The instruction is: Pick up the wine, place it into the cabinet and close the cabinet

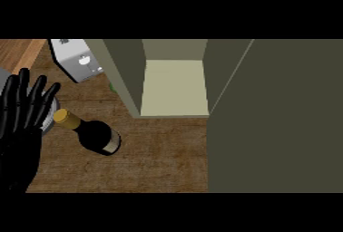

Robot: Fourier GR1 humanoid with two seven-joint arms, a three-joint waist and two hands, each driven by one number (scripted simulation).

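Wine bottle (94, 133) stands on worktop (161, 158), ungrasped, left of the open cabinet (175, 86). Left hand (20, 122) rests nearby, fingers straight. Right hand unseen. Pick-up step pending; next needs a grasp around the bottle.

A silver toaster (78, 61) stood at the back of the brown counter (154, 158), beside a wooden surface (20, 52).

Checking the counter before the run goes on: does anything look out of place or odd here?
Nothing spilled or damaged. The wine bottle stands on the counter outside the cabinet, whose door is swung wide open. The left hand rests open at the left edge, fingers up. A toaster sits behind.
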